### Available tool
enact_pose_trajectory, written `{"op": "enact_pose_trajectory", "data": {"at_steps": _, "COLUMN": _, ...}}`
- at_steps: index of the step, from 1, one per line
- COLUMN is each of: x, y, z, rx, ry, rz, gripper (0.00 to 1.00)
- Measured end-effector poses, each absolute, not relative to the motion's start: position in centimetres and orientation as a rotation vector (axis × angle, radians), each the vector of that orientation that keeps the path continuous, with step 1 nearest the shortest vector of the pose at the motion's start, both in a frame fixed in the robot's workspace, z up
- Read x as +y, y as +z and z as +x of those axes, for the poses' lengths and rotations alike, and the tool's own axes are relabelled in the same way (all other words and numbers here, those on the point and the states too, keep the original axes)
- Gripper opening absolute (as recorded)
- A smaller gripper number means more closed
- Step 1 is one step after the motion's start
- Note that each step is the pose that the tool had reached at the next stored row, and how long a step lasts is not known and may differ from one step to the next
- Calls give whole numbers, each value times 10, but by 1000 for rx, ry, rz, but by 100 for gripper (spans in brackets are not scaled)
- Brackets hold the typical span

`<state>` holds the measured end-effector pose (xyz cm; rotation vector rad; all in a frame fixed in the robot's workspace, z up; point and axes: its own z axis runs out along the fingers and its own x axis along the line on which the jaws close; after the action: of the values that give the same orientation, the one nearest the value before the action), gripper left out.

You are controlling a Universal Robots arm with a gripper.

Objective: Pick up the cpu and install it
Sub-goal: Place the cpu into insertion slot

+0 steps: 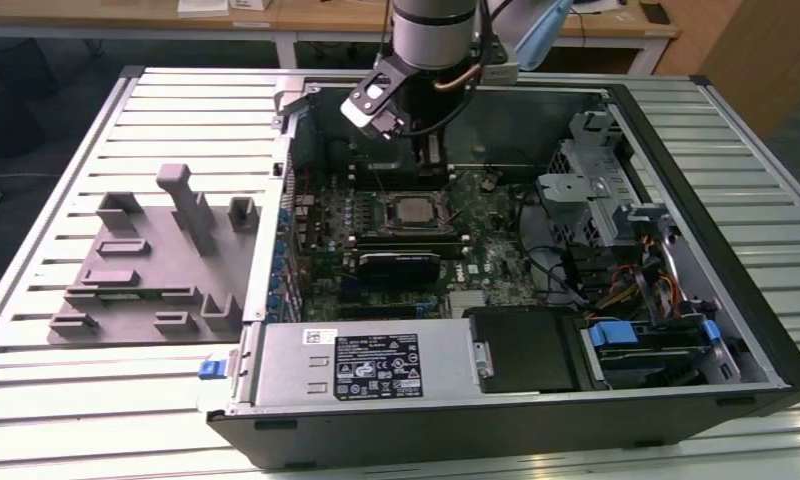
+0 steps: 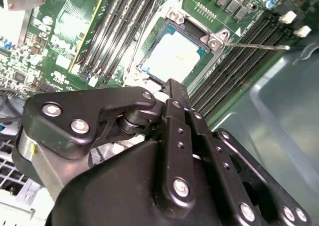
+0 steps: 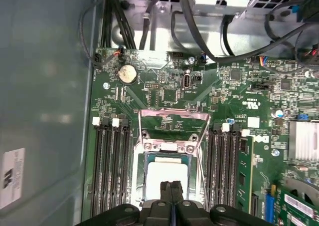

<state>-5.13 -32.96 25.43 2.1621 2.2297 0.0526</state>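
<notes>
Slatted metal bench top supports an open computer case laid on its side, with wooden desks behind it. The gripper hangs over the far part of the case interior; in both wrist views its two black fingers are pressed together tip to tip with nothing between them. The cpu lies flat in the motherboard socket, silvery top plate facing up, just beyond the closed fingertips in both wrist views and apart from them in the exterior view. In the second wrist view the cpu sits squarely inside the socket, and a thin metal lever runs out from one corner. In the first wrist view the cpu has a silvery load frame standing beside it. Black memory slots flank the socket on both sides, and a coin cell sits farther along the green motherboard. The case also contains a grey power supply along its near wall, a black drive bay beside that, and cable bundles toward the exterior view's right. A grey plastic fixture tray rests on the bench at the exterior view's left, just beside the case.
</notes>
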Motion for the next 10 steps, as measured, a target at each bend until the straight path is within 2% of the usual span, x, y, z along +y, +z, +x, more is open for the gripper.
{"op": "enact_pose_trajectory", "data": {"at_steps": 10, "x": -330, "y": 261, "z": -62, "rx": 2230, "ry": 60, "rz": 2163, "gripper": 11}}
